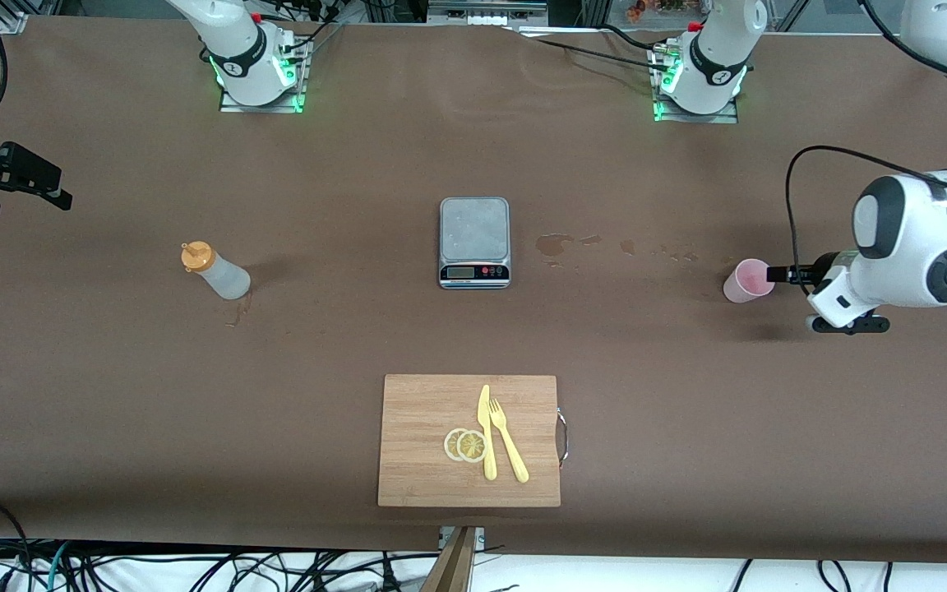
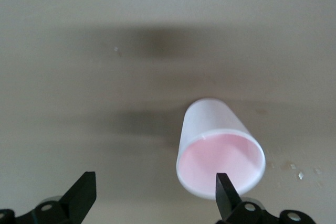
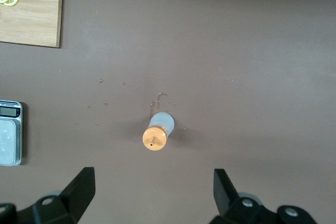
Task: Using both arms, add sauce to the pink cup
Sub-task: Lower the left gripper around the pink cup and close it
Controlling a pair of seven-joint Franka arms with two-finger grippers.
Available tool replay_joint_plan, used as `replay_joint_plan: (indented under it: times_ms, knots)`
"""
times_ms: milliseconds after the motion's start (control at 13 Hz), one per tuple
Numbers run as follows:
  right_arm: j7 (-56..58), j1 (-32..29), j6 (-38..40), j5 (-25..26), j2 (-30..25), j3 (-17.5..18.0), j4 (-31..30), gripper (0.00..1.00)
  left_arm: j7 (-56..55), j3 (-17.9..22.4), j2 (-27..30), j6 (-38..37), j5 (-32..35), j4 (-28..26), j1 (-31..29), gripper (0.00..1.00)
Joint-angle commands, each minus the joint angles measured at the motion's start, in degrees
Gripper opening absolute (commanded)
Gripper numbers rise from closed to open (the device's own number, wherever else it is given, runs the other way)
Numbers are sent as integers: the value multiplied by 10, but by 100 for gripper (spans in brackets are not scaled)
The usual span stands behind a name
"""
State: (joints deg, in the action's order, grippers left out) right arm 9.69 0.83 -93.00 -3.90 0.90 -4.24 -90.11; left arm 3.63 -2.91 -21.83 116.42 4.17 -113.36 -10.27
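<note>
Toward the left arm's end from the scale (image 1: 474, 242), the pink cup (image 1: 747, 281) stands, left claw (image 2: 152, 195) released beside it; sauce (image 1: 216, 272) toward the right arm's end, right claw (image 3: 152, 192) released above.

One squeeze bottle (image 1: 215, 270). One pink cup (image 1: 747, 280). One kitchen scale (image 1: 474, 242). One wooden cutting board (image 1: 424, 444), carrying two lemon slices (image 1: 466, 445), one yellow knife (image 1: 486, 432), one yellow fork (image 1: 508, 439). Two robot arms: left (image 1: 917, 238), right (image 1: 235, 45).

Even overhead light, soft shadows
</note>
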Motion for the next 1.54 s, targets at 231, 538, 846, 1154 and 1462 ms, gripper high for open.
replay_joint_plan:
  times_ms: [231,538,846,1154,1462]
  knots:
    - [-1,-2,8,6,-1,2,7,100,13,-4,-21,65,1,-42,-5,84]
    - [-3,0,7,5,-1,4,7,100,8,-5,-20,58,0,-37,-5,5]
    - [4,-4,8,5,-1,-1,6,100,6,-5,-20,58,-5,-34,-5,0]
    - [-5,-3,20,1,0,-9,5,100,6,-7,-19,50,-29,-23,-4,0]
    - [-5,-3,25,-1,0,-9,5,100,2,-17,-20,-109,-46,77,47,0]
